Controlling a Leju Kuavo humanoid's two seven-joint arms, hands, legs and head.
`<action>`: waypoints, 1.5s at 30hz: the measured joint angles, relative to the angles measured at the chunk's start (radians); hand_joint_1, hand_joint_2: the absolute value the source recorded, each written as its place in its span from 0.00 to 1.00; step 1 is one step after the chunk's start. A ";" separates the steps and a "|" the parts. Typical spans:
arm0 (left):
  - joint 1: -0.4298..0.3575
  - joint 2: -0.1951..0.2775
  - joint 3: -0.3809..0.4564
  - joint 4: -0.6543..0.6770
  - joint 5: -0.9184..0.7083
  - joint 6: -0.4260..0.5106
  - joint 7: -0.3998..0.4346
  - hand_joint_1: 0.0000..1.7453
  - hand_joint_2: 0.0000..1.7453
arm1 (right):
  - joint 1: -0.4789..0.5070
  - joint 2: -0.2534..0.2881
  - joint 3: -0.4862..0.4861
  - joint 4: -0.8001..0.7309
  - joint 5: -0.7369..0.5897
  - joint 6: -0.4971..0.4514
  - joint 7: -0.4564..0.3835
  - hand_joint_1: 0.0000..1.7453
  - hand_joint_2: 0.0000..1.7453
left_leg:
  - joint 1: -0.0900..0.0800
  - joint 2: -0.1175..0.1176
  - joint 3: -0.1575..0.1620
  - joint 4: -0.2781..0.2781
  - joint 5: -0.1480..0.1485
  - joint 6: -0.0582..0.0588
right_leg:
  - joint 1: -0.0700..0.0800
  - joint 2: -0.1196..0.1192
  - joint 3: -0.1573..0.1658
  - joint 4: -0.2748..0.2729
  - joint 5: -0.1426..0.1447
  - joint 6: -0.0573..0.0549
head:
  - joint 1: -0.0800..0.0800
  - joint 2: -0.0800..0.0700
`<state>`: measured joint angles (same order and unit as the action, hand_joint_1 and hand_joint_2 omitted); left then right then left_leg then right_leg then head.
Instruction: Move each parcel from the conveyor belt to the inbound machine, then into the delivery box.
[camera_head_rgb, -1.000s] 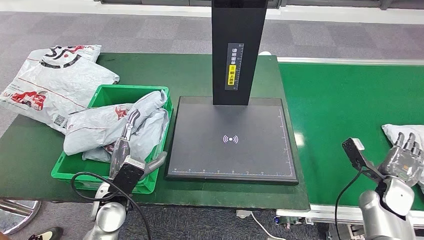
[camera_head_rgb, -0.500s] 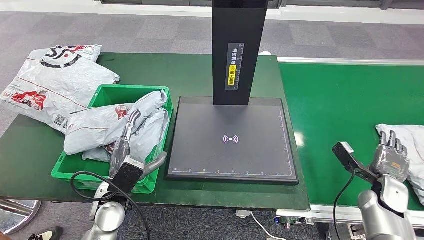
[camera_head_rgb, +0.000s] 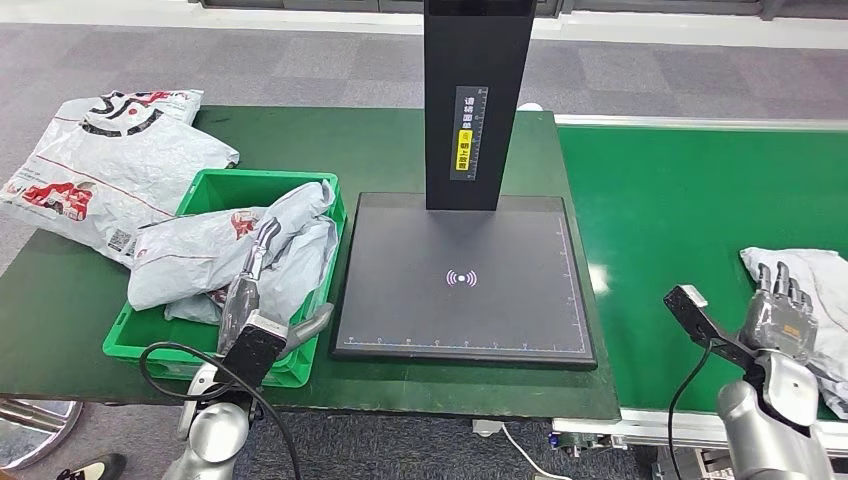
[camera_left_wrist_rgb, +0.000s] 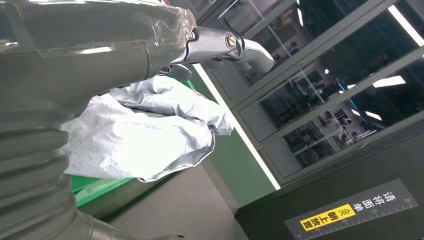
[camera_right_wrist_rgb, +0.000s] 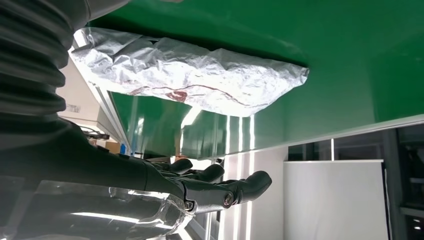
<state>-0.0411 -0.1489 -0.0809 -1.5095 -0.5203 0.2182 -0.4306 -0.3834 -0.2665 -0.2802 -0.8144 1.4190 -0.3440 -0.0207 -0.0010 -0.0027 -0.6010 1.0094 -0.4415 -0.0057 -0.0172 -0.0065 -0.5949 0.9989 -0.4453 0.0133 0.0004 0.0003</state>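
- Right hand (camera_head_rgb: 782, 322) is held open and empty over the grey parcel (camera_head_rgb: 812, 285) on the conveyor belt (camera_head_rgb: 690, 210).
- Left hand (camera_head_rgb: 252, 285) is extended open and empty above the parcels in the green delivery box (camera_head_rgb: 210, 187).

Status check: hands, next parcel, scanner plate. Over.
Left hand open over the green delivery box. Right hand open, above the grey parcel on the conveyor belt, not gripping. Inbound machine plate bare, nothing in the way.

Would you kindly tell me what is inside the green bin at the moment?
The green bin holds crumpled grey parcels, heaped above its rim, one edge spilling over its left wall. The left hand hovers above them. The bin's floor and anything beneath the parcels are covered.
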 joint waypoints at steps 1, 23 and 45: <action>0.000 0.000 0.000 0.000 0.000 0.000 0.000 0.00 1.00 | 0.000 0.000 0.000 0.000 0.000 0.001 -0.001 0.00 1.00 | 0.000 0.000 0.000 0.000 0.000 0.000 | 0.000 0.000 0.000 0.000 0.000 0.000 | 0.000 0.000; -0.001 0.002 0.000 0.001 0.006 0.000 -0.002 0.00 1.00 | 0.015 -0.007 0.000 0.048 -0.044 -0.020 0.068 0.00 1.00 | 0.000 0.000 0.000 0.000 0.000 0.000 | 0.000 0.000 0.000 0.000 0.000 0.000 | 0.000 0.000; 0.001 -0.005 0.000 0.001 -0.006 0.001 0.001 0.00 1.00 | 0.037 0.000 -0.094 0.055 -0.053 -0.025 0.239 0.00 1.00 | 0.000 0.000 0.000 0.000 0.000 0.000 | 0.000 0.000 -0.001 0.000 0.000 0.000 | 0.000 0.000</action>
<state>-0.0398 -0.1536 -0.0809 -1.5082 -0.5268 0.2192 -0.4292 -0.3463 -0.2669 -0.3741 -0.7591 1.3659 -0.3693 0.2187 -0.0011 -0.0023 -0.6011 1.0094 -0.4416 -0.0057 -0.0172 -0.0060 -0.5956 0.9988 -0.4454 0.0133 0.0004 0.0002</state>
